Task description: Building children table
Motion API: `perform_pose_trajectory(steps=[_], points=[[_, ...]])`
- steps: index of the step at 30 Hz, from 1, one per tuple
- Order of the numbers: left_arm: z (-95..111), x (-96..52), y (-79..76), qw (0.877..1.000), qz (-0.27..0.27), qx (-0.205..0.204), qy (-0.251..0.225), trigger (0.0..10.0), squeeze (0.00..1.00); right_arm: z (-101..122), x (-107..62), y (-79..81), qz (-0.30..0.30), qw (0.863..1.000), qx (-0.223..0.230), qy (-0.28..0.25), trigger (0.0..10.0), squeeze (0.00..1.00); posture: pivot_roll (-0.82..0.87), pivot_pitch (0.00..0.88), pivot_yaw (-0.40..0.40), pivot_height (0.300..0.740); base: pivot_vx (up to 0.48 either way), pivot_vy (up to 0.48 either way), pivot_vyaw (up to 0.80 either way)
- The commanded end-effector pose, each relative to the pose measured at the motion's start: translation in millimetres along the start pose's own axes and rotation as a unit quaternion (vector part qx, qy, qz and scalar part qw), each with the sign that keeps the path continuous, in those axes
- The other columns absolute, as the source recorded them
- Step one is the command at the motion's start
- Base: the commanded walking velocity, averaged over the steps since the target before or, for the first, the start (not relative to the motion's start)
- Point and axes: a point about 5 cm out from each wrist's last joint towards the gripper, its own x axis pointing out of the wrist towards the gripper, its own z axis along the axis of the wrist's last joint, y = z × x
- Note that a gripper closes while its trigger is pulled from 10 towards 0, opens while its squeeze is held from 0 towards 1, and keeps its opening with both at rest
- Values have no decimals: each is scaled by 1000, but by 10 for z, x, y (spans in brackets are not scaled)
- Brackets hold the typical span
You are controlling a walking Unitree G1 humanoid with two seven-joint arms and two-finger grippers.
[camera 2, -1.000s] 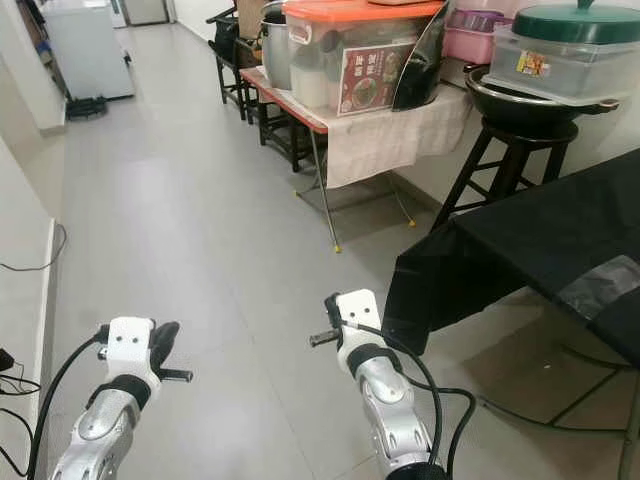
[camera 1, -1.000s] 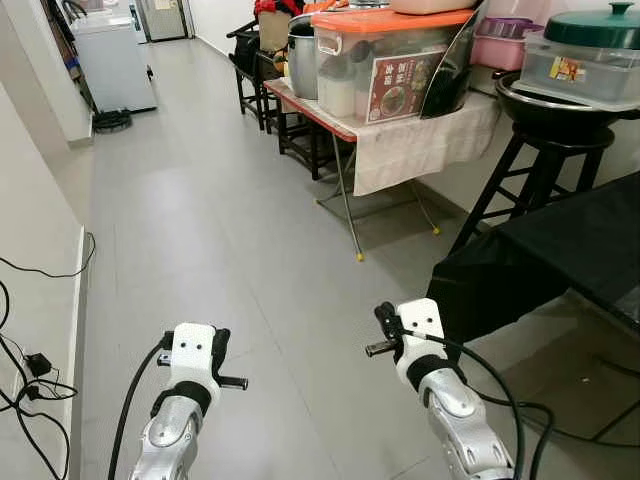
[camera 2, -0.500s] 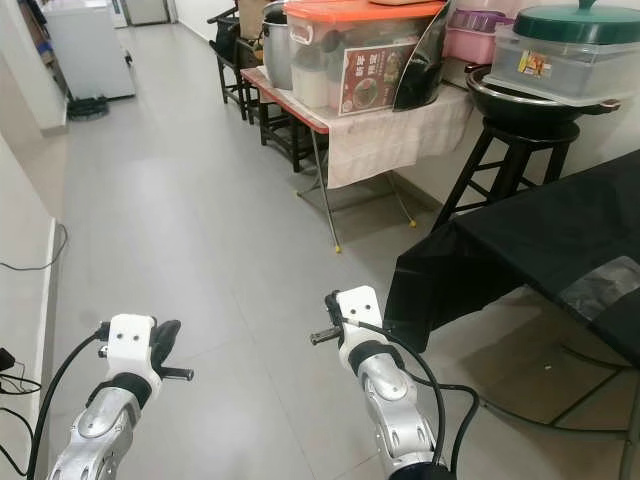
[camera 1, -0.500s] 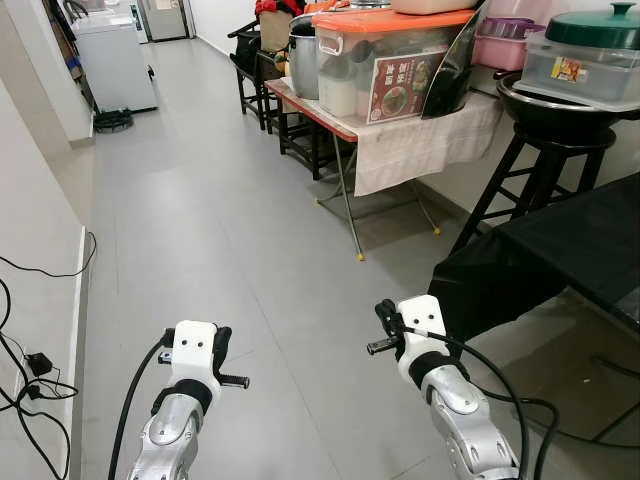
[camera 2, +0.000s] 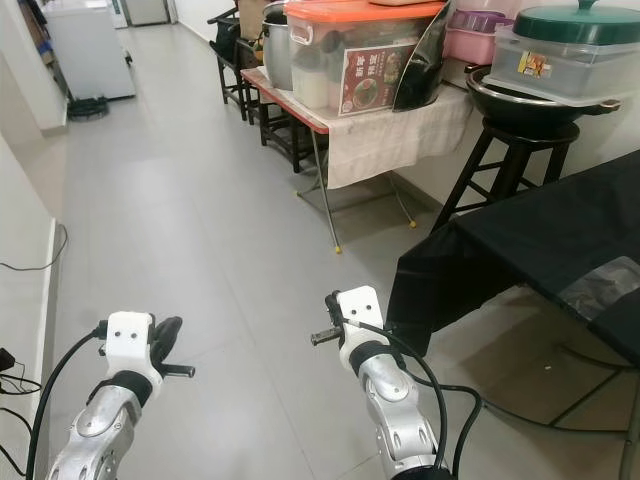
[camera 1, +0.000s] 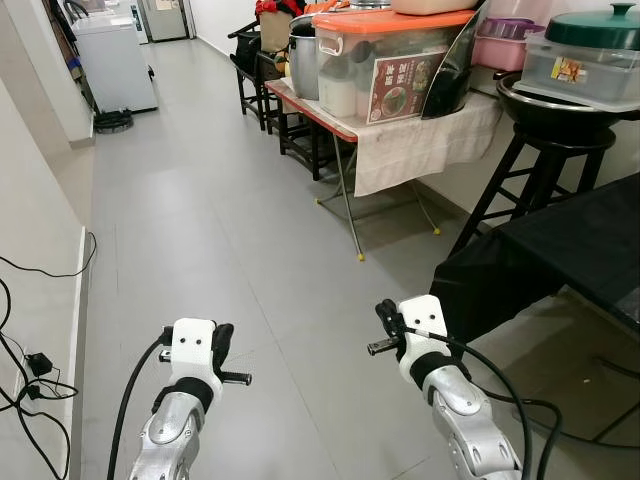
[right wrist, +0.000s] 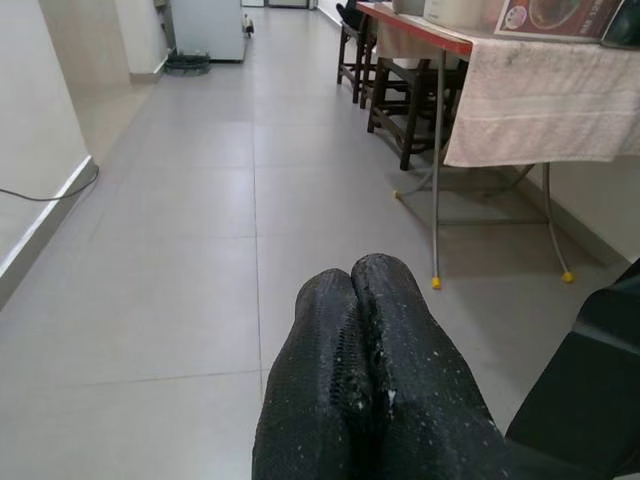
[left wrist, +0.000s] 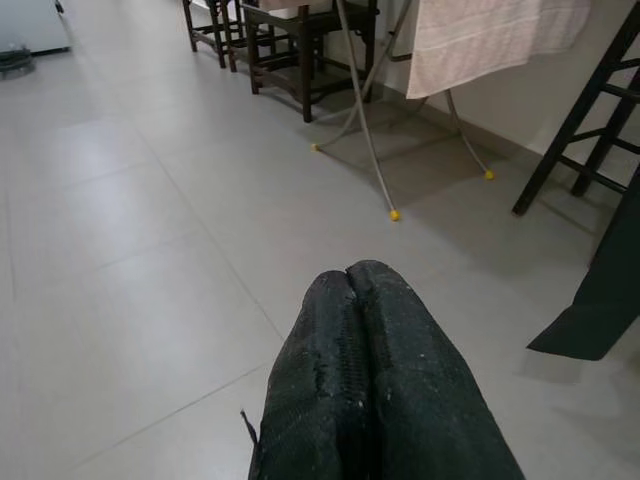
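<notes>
Both empty, left end effector (left wrist: 348,290) and right end effector (right wrist: 352,285) hover closed over grey floor (camera 1: 200,230).

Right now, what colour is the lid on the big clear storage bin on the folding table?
Orange; the lid shows best in the left eye view.

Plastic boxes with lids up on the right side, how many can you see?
3: the orange-lidded box on the folding table, the pink box behind it, and the green-lidded box on the black stool. More may be hidden.
</notes>
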Motion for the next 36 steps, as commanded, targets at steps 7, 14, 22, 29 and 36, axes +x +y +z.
perform_pose_trajectory(steps=[7, 14, 22, 29, 36], points=[[-35, -42, 23, 1000, 1, -4, 12, 10000, 0, -29, -25, 23, 7, 1000, 9, 8, 10000, 0, -85, 0, 19, 740, 0, 0, 0], [-37, -39, 16, 1000, -1, -7, 11, 10000, 0, -31, -20, 26, 10, 1000, 10, 9, 10000, 0, -84, 0, 19, 740, 0, 0, 0], [-36, -45, 12, 1000, -4, -9, 11, 10000, 0, -27, -25, 32, 12, 1000, 11, 9, 10000, 0, -84, 0, 20, 740, 0, 0, 0], [-30, -50, 18, 1000, -3, -11, 10, 10000, 0, -23, -25, 36, 13, 1000, 14, 8, 10000, 0, -83, 0, 20, 740, 0, 0, 0], [-23, -49, 21, 1000, -2, -9, 8, 10000, 0, -19, -22, 37, 13, 1000, 14, 8, 10000, 0, -81, 0, 21, 740, 0, 0, 0]])
